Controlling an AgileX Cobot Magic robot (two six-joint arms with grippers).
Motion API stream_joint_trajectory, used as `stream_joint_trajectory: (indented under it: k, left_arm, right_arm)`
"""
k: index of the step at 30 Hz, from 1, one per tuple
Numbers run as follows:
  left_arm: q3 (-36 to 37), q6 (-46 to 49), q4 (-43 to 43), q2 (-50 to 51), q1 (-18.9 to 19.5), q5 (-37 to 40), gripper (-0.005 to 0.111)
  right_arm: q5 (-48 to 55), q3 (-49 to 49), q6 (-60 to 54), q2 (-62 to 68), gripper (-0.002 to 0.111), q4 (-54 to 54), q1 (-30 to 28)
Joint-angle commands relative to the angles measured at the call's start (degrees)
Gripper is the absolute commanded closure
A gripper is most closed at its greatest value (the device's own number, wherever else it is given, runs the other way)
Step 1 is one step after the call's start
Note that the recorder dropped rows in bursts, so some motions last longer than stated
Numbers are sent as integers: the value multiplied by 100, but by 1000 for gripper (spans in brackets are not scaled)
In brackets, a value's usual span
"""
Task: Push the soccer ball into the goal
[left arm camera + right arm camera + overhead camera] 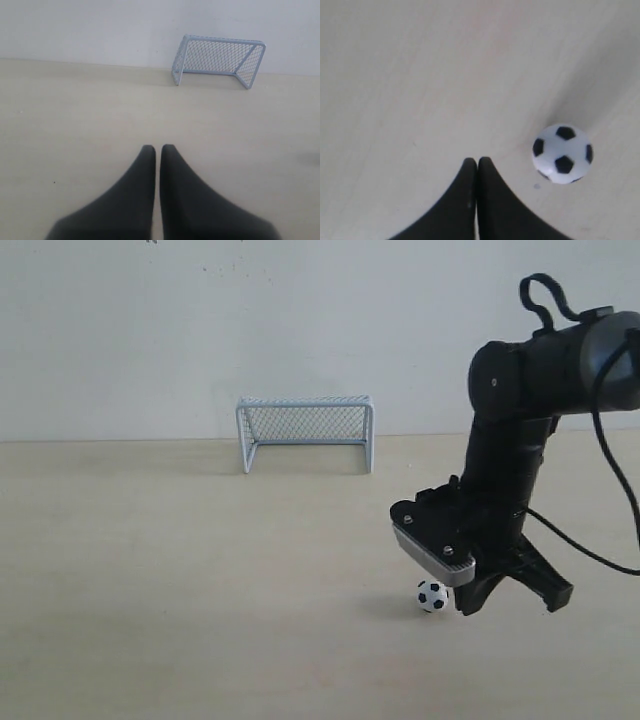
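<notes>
The soccer ball [432, 595] is tiny, white with black patches, and rests on the pale wooden table in the right foreground. My right gripper [468, 606] points down at the table just to the right of the ball, very near it; whether they touch I cannot tell. In the right wrist view its fingertips [477, 160] are pressed together, shut on nothing, with the soccer ball [563, 153] beside them. The goal [305, 425], pale blue-white with mesh, stands at the far wall, left of the ball. My left gripper [158, 147] is shut and empty, facing the goal [215, 56] from a distance.
A plain white wall [200, 330] rises right behind the goal. Bare table surface [200, 560] lies between the ball and the goal mouth. The left arm is out of the exterior view.
</notes>
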Motion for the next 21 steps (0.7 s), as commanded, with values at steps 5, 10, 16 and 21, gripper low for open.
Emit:
stream_joint_trajectory:
  k: [5, 10, 16, 21]
  left_arm:
    - [17, -46, -55, -16, 19, 0, 102]
    - [17, -46, -55, -16, 19, 0, 102]
    - [17, -46, -55, -16, 19, 0, 102]
    - [17, -46, -55, -16, 19, 0, 102]
  right_arm:
    - [-158, -42, 261, 71, 108, -466, 369]
    - [-208, -42, 434, 274, 108, -705, 369]
    - [-244, -42, 438, 320, 108, -705, 369]
    - [-145, -42, 438, 380, 108, -705, 369]
